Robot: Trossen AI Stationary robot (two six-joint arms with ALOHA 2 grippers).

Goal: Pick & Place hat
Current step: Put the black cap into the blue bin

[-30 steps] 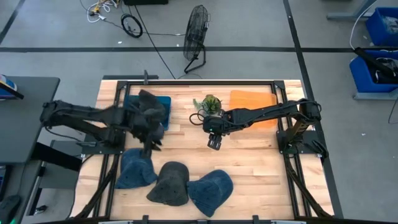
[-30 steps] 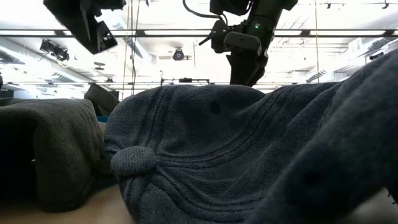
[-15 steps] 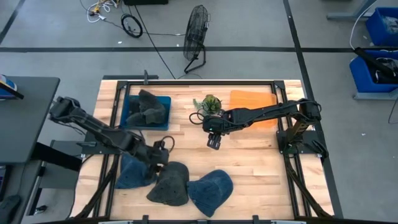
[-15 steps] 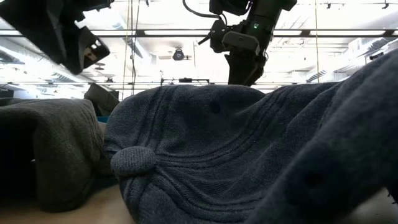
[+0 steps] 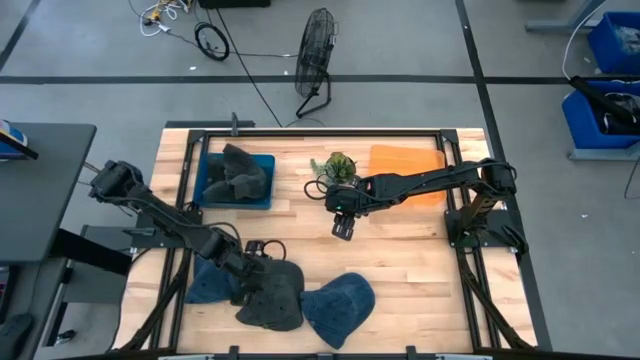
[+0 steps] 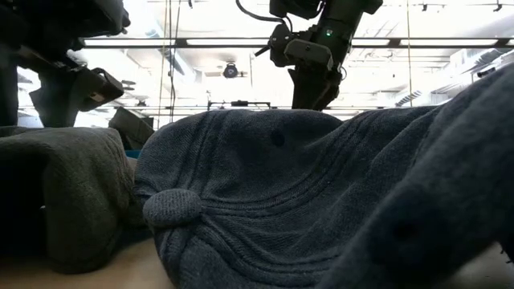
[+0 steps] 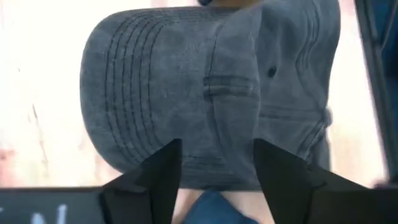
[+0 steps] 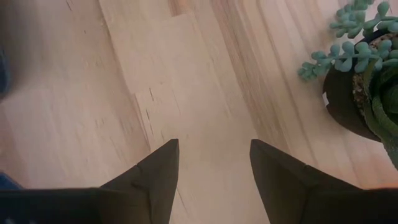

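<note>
Three caps lie on the near part of the table: a blue-grey one, a dark grey one and a blue one. My left gripper is open and hovers over the dark grey cap. In the left wrist view its fingers are both at the cap's side edge, with the stitched brim to the left. My right gripper is open above bare wood at mid-table, next to the potted plant.
A blue tray at the far left holds more dark caps. An orange cloth lies at the far right. The plant pot stands close to my right gripper. Bare wood stretches between the tray and the near caps.
My left arm swung from beside the blue tray toward the table's near edge and came down, ending over the dark grey cap. The three near caps stayed where they were. My right arm kept still.
</note>
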